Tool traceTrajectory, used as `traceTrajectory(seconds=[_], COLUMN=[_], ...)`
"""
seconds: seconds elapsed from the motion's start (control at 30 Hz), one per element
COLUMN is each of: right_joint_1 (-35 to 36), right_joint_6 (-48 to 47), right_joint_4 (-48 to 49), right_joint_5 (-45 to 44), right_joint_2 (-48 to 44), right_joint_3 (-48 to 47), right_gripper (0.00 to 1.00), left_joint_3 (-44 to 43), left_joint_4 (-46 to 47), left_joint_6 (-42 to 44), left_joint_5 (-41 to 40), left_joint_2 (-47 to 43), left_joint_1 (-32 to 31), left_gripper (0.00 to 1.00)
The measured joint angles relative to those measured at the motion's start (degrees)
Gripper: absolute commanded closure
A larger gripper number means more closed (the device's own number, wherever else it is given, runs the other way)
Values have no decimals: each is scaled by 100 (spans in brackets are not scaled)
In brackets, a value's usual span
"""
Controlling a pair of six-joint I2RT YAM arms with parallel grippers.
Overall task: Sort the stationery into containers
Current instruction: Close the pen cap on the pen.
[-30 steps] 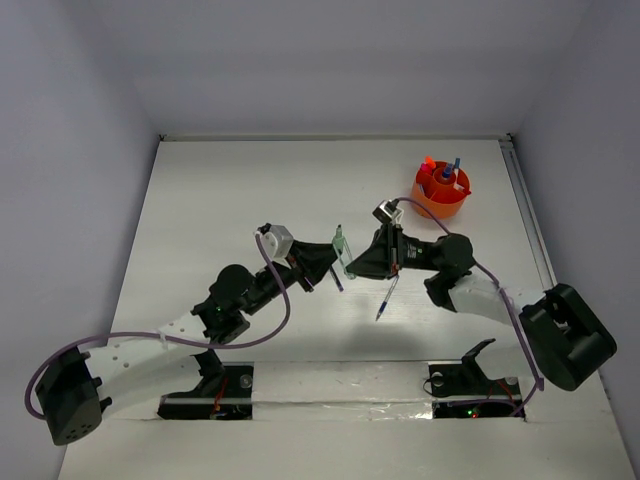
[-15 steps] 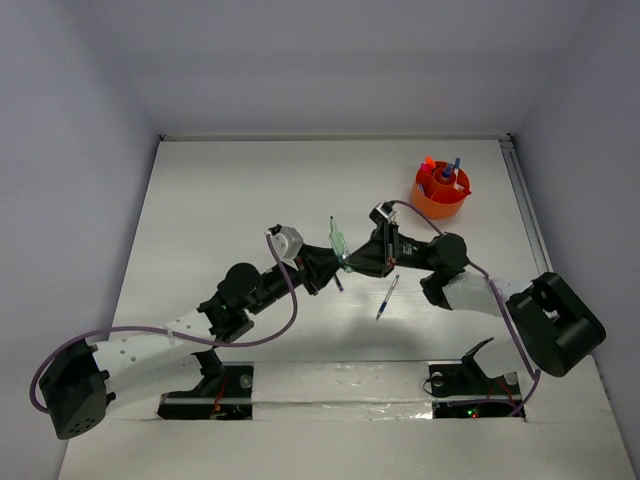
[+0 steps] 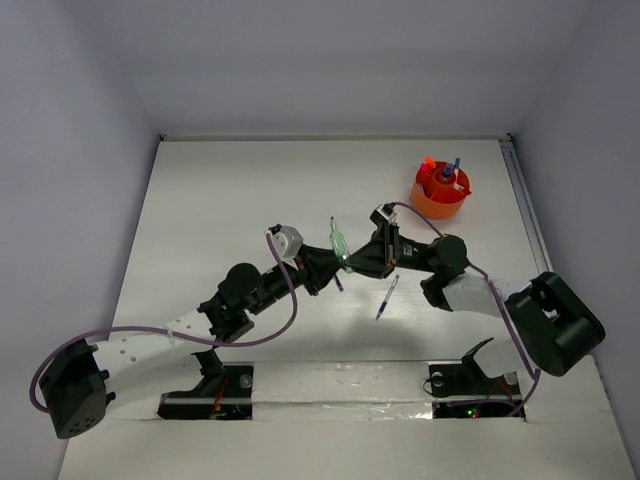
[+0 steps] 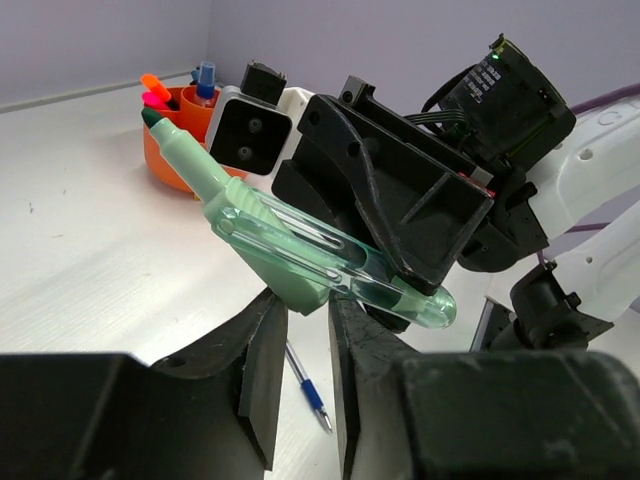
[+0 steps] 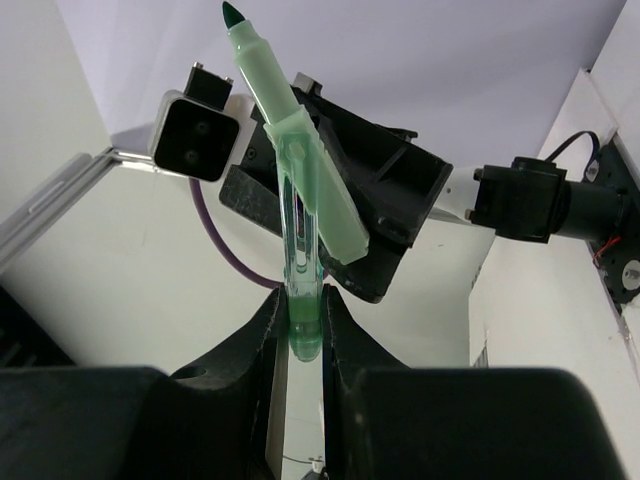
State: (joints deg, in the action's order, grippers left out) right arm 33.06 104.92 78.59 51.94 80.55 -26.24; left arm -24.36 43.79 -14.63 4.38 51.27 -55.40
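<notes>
Two grippers share one pale green pen [image 3: 341, 245], held up off the table [image 3: 230, 200], left of and nearer than the orange cup [image 3: 441, 190].
The right gripper [image 5: 302, 300] is clamped on its butt end. The left gripper [image 4: 308, 310] pinches its clip side. A blue pen [image 3: 387, 297] lies nearer still.

Tilted green marker [image 4: 330, 268] pinched in left tool [image 4: 303, 312]; orange cup [image 4: 165, 170] behind.

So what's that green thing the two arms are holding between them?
It is a pale green marker, see-through plastic by the look of it, with a dark green tip bared and a solid green clip-like piece along its barrel. It hangs in the air, tilted: the right gripper pinches its rear end, the left gripper pinches the clip-like piece.
</notes>
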Motion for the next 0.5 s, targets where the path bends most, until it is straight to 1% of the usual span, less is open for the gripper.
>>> traceTrajectory(seconds=[0.03,0.07,0.1,0.13,0.17,0.3,0.5], right_joint_1=[0,0,-2,-4,-4,-9,2], right_joint_6=[15,35,59,59,81,46,-72], right_joint_4=[2,4,9,24,28,28,9], right_joint_5=[-2,-2,-9,7,13,42,48], right_joint_2=[-2,-7,-20,-44,-72,-214,-330], right_joint_3=[2,2,2,2,4,4,9], right_gripper=[100,100,100,100,100,100,100], left_joint_3=[0,2,2,4,7,11,11], left_joint_4=[-9,-17,-46,-57,-66,-48,94], left_joint_6=[-11,-20,-11,-26,-15,-52,-63], left_joint_5=[-7,-22,-59,-83,-129,-136,-87], left_joint_2=[0,0,0,0,2,0,0], left_joint_1=[0,0,2,7,9,11,0], left_gripper=[73,61,56,47,44,42,47])
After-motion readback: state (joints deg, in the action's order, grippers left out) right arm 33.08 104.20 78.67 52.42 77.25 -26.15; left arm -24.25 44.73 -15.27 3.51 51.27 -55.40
